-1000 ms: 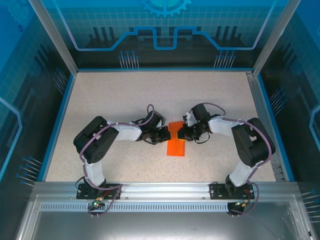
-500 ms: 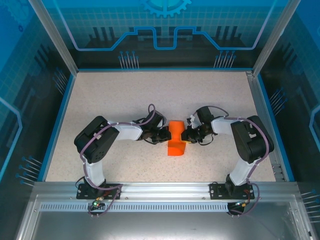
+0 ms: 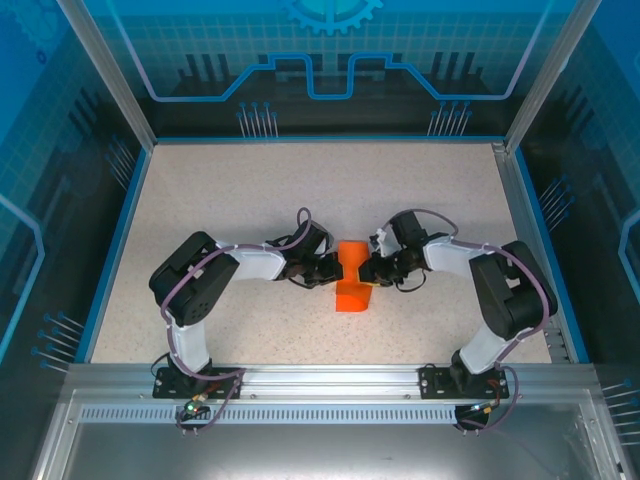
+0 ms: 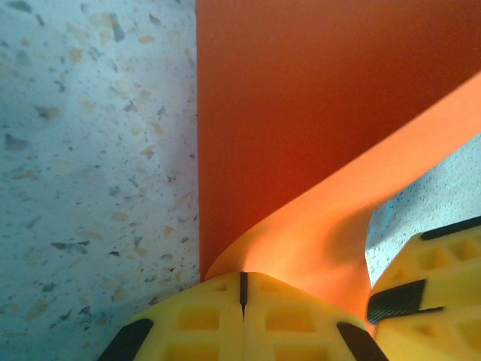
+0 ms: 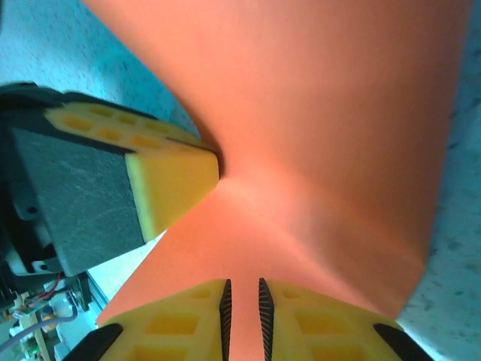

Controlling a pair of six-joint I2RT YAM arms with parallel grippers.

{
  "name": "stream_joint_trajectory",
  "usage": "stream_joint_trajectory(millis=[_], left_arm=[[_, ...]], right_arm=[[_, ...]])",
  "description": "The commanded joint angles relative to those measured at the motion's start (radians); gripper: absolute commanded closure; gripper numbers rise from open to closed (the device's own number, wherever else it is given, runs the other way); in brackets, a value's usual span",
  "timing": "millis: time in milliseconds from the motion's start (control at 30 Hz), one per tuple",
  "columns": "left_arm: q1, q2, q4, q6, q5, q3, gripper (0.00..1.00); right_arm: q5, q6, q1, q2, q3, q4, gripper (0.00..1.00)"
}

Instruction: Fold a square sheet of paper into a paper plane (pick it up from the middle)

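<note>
The left tool (image 4: 242,280) has its two yellow fingers pressed together with no gap. The square sheet of paper (image 4: 316,113) curls up out of their seam, so this tool is clamped on the sheet's left edge about halfway along. The right tool (image 5: 242,289) faces it from the opposite edge with its jaws a narrow slit apart. Orange shows in that slit, but nothing looks squeezed, so I judge it a loose hold at most. The paper is drawn into a waist where the two tools meet and fans wider either side, partly bowed off the speckled tabletop (image 4: 90,150). From above, the sheet is a narrow creased strip near the tabletop's middle. Holding it from both sides probably lets one tool anchor the crease while the other re-seats.
</note>
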Motion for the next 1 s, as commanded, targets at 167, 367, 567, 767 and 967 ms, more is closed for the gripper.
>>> stream_joint_trajectory(millis=[167,367,567,767,967], left_arm=[[-0.011,0.032,-0.07,0.025,-0.017,0.003,1.0],[-0.01,0.032,-0.072,0.031,-0.015,0.004,1.0],[-0.011,0.027,-0.073,0.031,-0.015,0.004,1.0],[-0.01,0.024,-0.076,0.031,-0.016,0.004,1.0],[-0.01,0.027,-0.072,0.031,-0.016,0.005,1.0]], right_arm=[[0.05,0.072,0.021,0.1,-0.096,0.081,0.82],[0.053,0.054,0.02,0.035,-0.088,0.034,0.8],[-0.021,0.04,0.023,-0.039,-0.079,0.016,0.79],[-0.017,0.04,0.026,-0.025,-0.124,0.025,0.79],[0.073,0.061,0.026,0.004,-0.171,0.012,0.79]])
